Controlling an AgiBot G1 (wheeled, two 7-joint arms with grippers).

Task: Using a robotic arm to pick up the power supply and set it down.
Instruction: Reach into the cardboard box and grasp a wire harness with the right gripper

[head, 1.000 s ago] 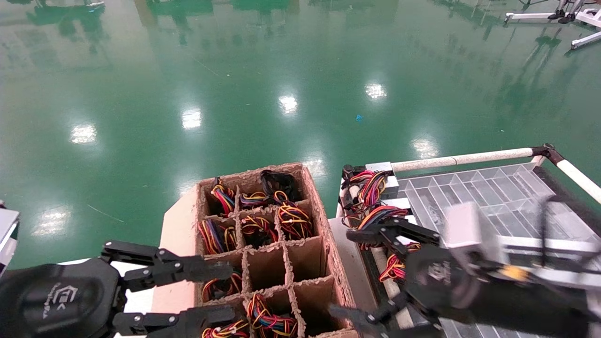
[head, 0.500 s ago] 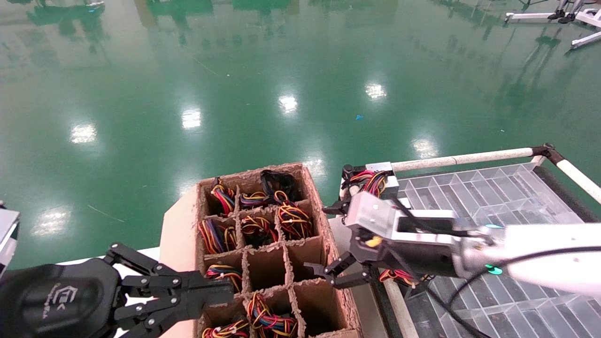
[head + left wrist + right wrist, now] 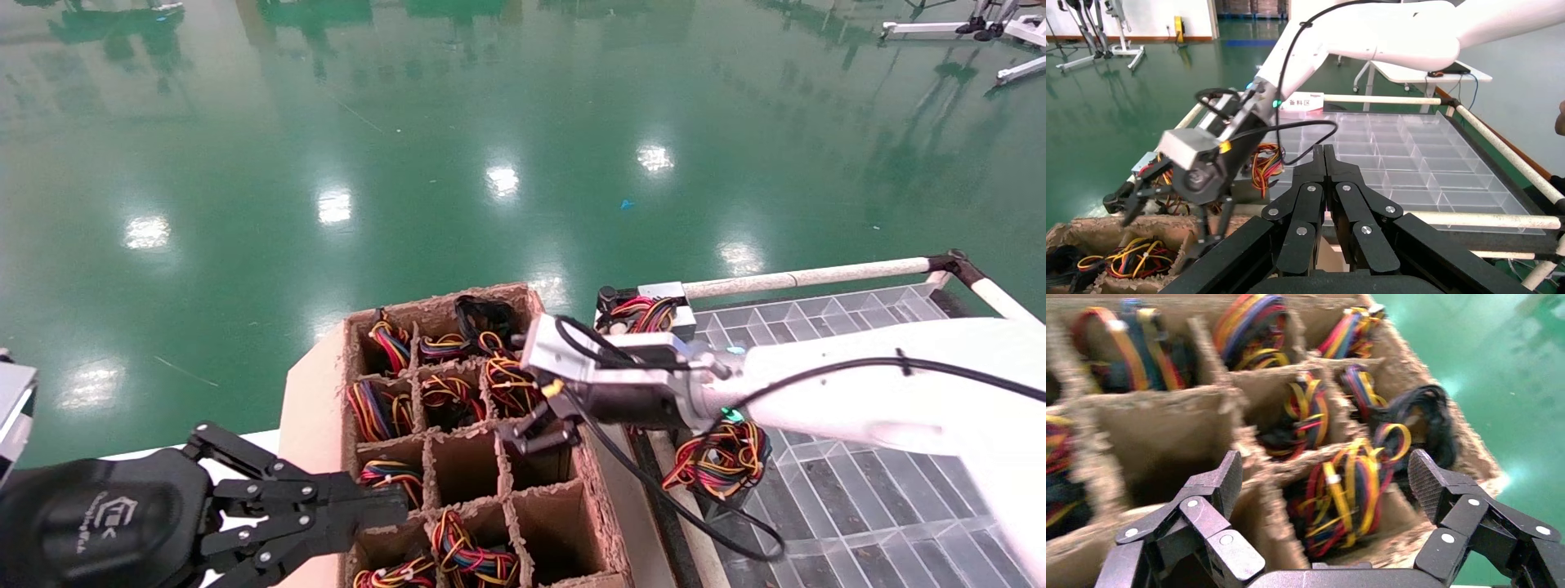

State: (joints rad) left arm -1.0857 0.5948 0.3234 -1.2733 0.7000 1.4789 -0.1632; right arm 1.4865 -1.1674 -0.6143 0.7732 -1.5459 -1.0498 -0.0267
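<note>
Several power supplies sit in the cells of a cardboard divider box (image 3: 315, 408), and only their tied red, yellow and black wire bundles show. My right gripper (image 3: 531, 433) hangs open over the box's right column. In the right wrist view its fingers (image 3: 1223, 481) straddle one power supply (image 3: 1346, 496) in a cell without touching it; the same power supply (image 3: 511, 380) shows just beyond the gripper in the head view. My left gripper (image 3: 400, 508) is parked at the box's near left corner, shut on nothing (image 3: 1324, 150).
A clear compartment tray (image 3: 833, 327) on a white-railed frame stands right of the box. A power supply (image 3: 654, 306) sits at its far left corner and another wire bundle (image 3: 719, 457) lies under my right arm. An all-black wire bundle (image 3: 482, 314) fills a far cell.
My right arm swung left from above the tray to above the box, its gripper still open. The left gripper shut its fingers and stayed in place.
</note>
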